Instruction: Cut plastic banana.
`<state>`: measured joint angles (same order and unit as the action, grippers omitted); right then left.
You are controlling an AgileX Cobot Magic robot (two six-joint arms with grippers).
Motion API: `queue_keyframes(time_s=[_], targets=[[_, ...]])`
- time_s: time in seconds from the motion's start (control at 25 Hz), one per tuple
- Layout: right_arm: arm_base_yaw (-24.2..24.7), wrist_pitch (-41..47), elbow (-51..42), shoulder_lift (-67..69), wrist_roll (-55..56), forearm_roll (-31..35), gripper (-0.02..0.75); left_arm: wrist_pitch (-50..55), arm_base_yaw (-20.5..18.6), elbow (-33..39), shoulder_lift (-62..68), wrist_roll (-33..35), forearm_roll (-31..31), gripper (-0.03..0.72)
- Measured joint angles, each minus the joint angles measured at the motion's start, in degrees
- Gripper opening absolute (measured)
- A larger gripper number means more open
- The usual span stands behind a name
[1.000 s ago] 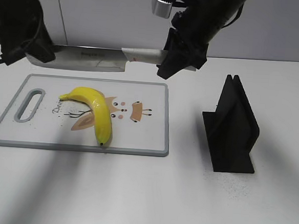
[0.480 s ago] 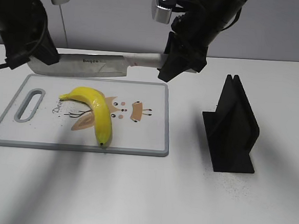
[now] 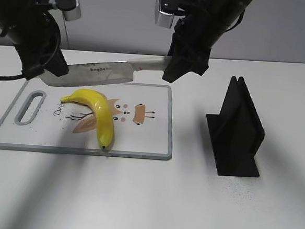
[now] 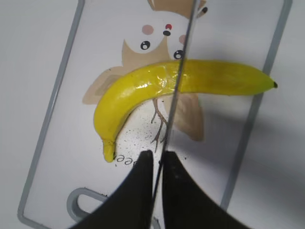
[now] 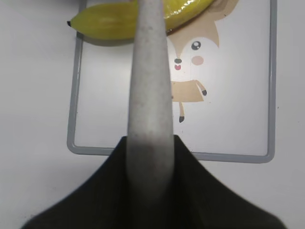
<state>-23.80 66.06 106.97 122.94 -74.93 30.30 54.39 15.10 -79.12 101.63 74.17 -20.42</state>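
Yellow and glossy, the plastic banana (image 3: 96, 112) lies on the white cutting board (image 3: 150, 143), and we place everything else by that board. The banana sits on the half of the board nearer its handle slot (image 3: 31, 106), curving across the printed cartoon animal (image 3: 122, 114), with its small dark tip near the board's front edge.

Above the board's far edge we see a large knife (image 3: 92, 72) held roughly level in the air, clear of both board and banana, with both arms on it. The right gripper (image 3: 183, 64) is clenched on the knife's pale handle (image 5: 148, 95) over the board's far right corner; in the right wrist view the handle runs out from between the jaws toward the banana. The left gripper (image 3: 41, 65) hangs over the board's far left corner at the blade's tip end. In the left wrist view its dark fingers (image 4: 138, 195) stand on either side of the blade's thin edge (image 4: 177, 81), pinching it, and the blade crosses above the banana's middle.

To the right of the board, well apart from it, stands a black knife holder (image 3: 237, 132) on the white table (image 3: 146, 203).
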Motion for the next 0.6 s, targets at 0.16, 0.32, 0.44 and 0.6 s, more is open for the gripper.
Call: queue_keyframes(time_s=[0.16, 0.32, 0.44, 0.6], targets=[[0.0, -2.1, 0.0, 2.5, 0.0, -1.4, 0.162, -3.4, 0.0, 0.4, 3.1, 0.2, -0.8, 0.016], [0.1, -4.0, 0.2, 6.5, -0.1, -2.8, 0.162, -9.8, -0.1, 2.8, 7.6, 0.7, -3.1, 0.018], [0.3, -4.3, 0.4, 10.1, -0.2, -3.3, 0.163, -12.8, -0.1, 4.6, 10.4, 1.2, -4.8, 0.020], [0.5, -4.0, 0.9, 11.4, -0.4, -3.0, 0.164, -13.2, 0.0, 4.7, 11.1, 1.4, -5.1, 0.021]])
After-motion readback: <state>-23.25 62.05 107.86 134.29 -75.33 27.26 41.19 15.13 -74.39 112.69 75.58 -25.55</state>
